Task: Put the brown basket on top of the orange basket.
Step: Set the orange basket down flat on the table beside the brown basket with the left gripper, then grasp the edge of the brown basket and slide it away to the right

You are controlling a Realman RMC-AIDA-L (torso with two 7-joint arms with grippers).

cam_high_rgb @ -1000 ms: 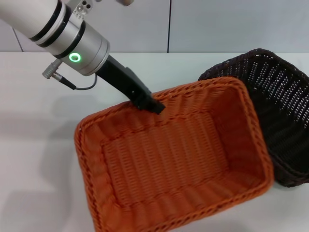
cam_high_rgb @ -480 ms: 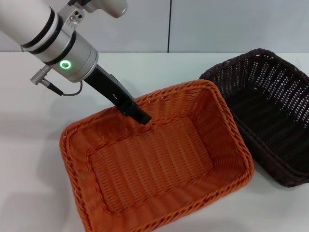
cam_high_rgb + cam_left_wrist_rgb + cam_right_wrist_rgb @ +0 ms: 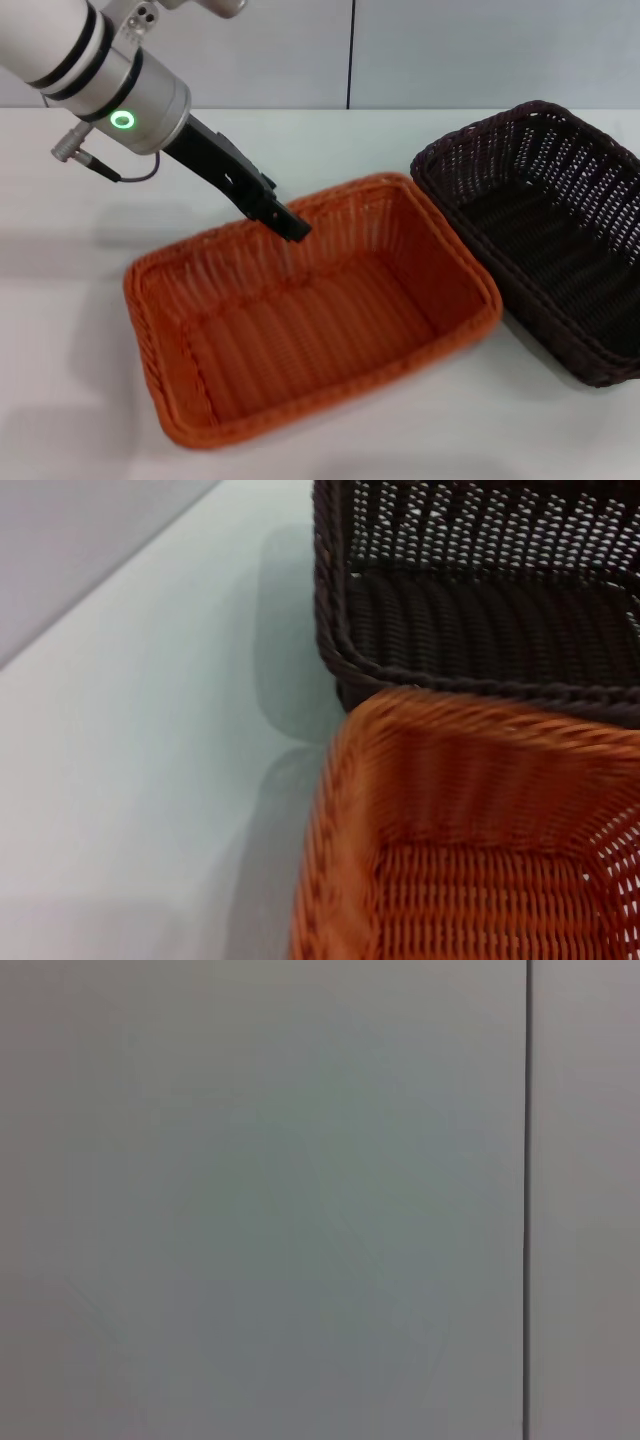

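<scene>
1. Head view: the left gripper (image 3: 290, 226) reaches down from the upper left on its silver and white arm, and its dark tip meets the far rim of the orange basket (image 3: 300, 320). Whether the fingers are clenched on that rim or released cannot be told, since only one dark tip shows against the weave. The orange basket lies on the white table (image 3: 80, 300), stretching from the tip toward the near edge and to the right. The brown basket (image 3: 550, 230) stands to the right of the orange one, well apart from the gripper; the two baskets' rims are just beside each other at the orange basket's far right corner. The right gripper does not appear.

2. Left wrist view: a corner of the orange basket (image 3: 470, 830) fills the near part, its braided rim close against the brown basket (image 3: 480, 590) beyond it. Bare table (image 3: 140, 730) lies alongside both. No fingers show.

3. Right wrist view: only a plain grey wall panel (image 3: 260, 1200) with a dark vertical seam (image 3: 526, 1200).
</scene>
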